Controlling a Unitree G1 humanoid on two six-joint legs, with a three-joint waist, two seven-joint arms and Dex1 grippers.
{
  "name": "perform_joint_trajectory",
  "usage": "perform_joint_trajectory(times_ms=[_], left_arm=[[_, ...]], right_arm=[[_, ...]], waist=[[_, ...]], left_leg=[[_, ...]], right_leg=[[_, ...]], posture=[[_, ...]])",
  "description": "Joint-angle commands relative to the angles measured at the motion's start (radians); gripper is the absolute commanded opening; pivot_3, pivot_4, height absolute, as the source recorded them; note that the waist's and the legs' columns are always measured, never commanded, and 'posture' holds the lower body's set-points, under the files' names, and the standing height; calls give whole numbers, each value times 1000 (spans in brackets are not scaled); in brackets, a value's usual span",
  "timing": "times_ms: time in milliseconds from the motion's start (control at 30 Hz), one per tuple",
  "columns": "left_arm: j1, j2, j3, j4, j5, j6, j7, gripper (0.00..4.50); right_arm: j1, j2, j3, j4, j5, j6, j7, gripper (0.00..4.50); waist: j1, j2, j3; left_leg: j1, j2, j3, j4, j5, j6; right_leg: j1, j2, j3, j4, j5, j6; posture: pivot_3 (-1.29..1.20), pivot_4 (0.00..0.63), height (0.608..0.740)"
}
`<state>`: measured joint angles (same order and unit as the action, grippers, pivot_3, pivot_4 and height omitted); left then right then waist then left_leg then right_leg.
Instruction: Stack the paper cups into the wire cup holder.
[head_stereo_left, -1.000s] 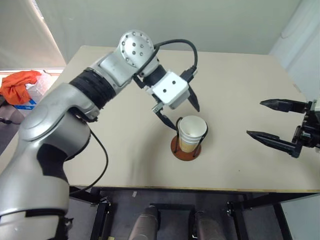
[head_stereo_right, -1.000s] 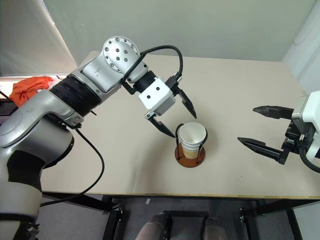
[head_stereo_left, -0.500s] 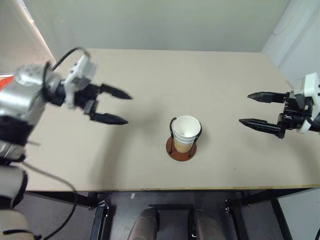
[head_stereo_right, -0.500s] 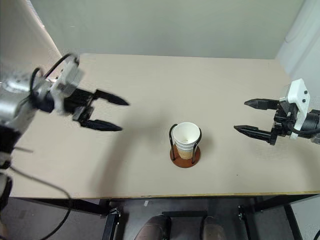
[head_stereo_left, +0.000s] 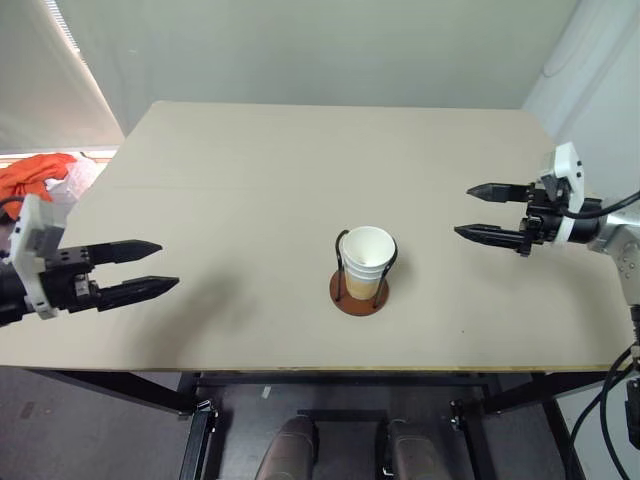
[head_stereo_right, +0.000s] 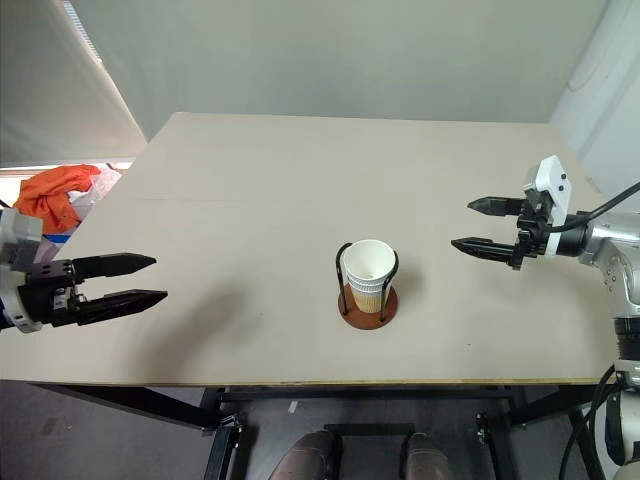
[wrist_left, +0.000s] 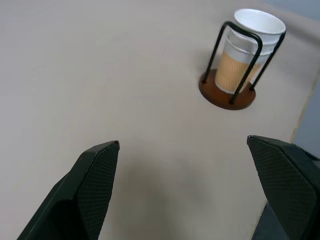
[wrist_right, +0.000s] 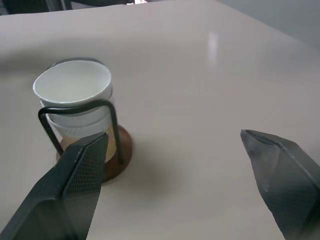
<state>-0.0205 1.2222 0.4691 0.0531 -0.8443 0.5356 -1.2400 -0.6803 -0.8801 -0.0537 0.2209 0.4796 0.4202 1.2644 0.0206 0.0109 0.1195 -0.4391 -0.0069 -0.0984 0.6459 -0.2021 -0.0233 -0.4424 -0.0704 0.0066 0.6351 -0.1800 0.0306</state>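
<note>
The paper cups (head_stereo_left: 366, 262) sit nested in one stack inside the wire cup holder (head_stereo_left: 341, 268), whose round reddish-brown base (head_stereo_left: 359, 299) rests near the middle of the table's front half. The stack stands upright between the black wire loops, also seen as cups (wrist_left: 252, 47) and cups (wrist_right: 76, 100). My left gripper (head_stereo_left: 150, 267) hovers open at the table's left edge, pointing right, nothing between its fingers. Over the table's right side, my right gripper (head_stereo_left: 468, 211) is open and empty, pointing left toward the holder and well apart from it.
The beige table (head_stereo_left: 300, 170) spreads wide around the holder. An orange cloth (head_stereo_left: 30, 172) lies on a box beyond the table's left edge. A wall and curtain stand behind the table.
My left arm has swung away from the holder to the table's left edge and rolled its gripper, still open. My right gripper has moved in toward the holder. The cups stay put.
</note>
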Motion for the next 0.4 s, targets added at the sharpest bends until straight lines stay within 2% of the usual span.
perform_joint_trajectory(times_ms=[33,400], left_arm=[[-5,-11,62,-59,6,36,7,4481],[-126,-33,21,-92,17,118,20,4481]], right_arm=[[-39,2,-9,16,-16,-26,20,4500],[-45,11,-28,5,-26,-6,15,4500]], waist=[[0,0,0],[-9,0,0]], left_leg=[[1,0,0,-2,1,-3],[4,1,-1,-14,7,-9]], right_leg=[[0,0,0,0,1,-2],[-2,0,-1,0,2,-4]], posture=[[0,150,740],[0,150,740]])
